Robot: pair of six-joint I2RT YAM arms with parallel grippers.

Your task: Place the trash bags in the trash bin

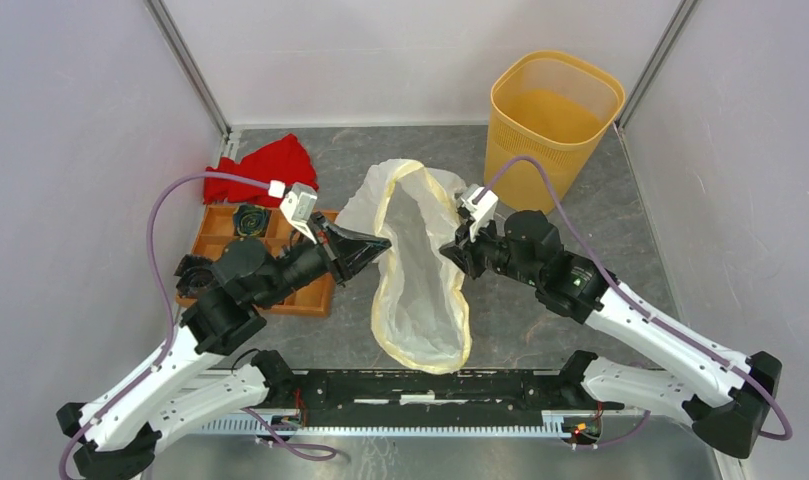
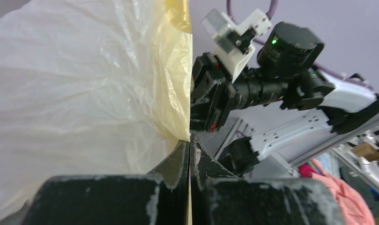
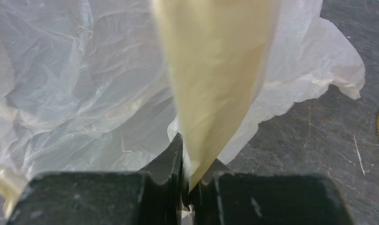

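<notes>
The thin, translucent cream-white plastic trash bag (image 1: 420,280) was spread, crinkled, over the grey table (image 1: 525,320), its yellowish-rimmed mouth stretched into a long loop running outward from the arm bases. The left gripper (image 1: 383,243) was clenched on the rim's left side; the right gripper (image 1: 450,252) pinched the right side. The yellow-orange perforated plastic trash bin (image 1: 505,135) stood upright at the far right, apart from the bag

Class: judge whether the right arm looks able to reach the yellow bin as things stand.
Probably yes: the bin stands just beyond the right gripper, bare table between, though that gripper is pinching the bag.
</notes>
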